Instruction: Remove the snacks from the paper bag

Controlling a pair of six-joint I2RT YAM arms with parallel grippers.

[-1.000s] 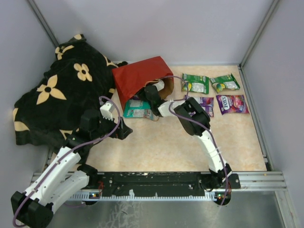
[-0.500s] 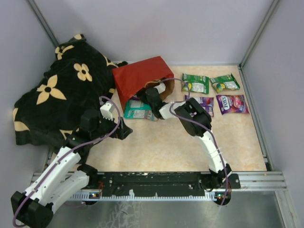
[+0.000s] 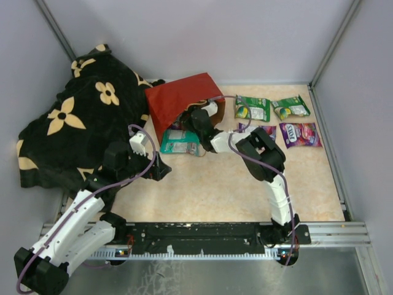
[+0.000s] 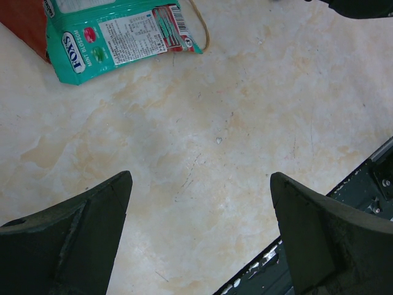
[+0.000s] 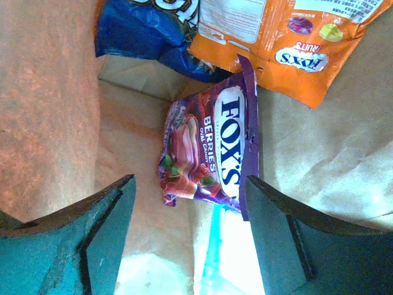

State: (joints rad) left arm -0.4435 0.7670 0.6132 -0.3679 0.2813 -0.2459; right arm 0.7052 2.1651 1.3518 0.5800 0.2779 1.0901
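The right gripper point(image 5: 187, 193) is sitting inside the red paper bag point(image 3: 175, 98) with its jaws spread, grasping nothing. A purple Fox's Berries packet point(image 5: 209, 153) is lying just ahead between them. An orange Fox's packet point(image 5: 276, 31) and a blue bag point(image 5: 144, 31) are lying beyond it. The left gripper point(image 4: 199, 184) is hovering fully released over the table point(image 4: 245, 123), near a teal Fox's Mint Blossom packet point(image 4: 116, 37).

Blanket point(image 3: 73, 123): black, cream flower print, crumpled over tabletop's point(image 3: 215, 190) far-left corner, spilling past its left edge. Tabletop: beige, marbled, faintly scratched. Black rail point(image 3: 202, 232) along its near edge. Grey walls point(image 3: 245, 37) behind.
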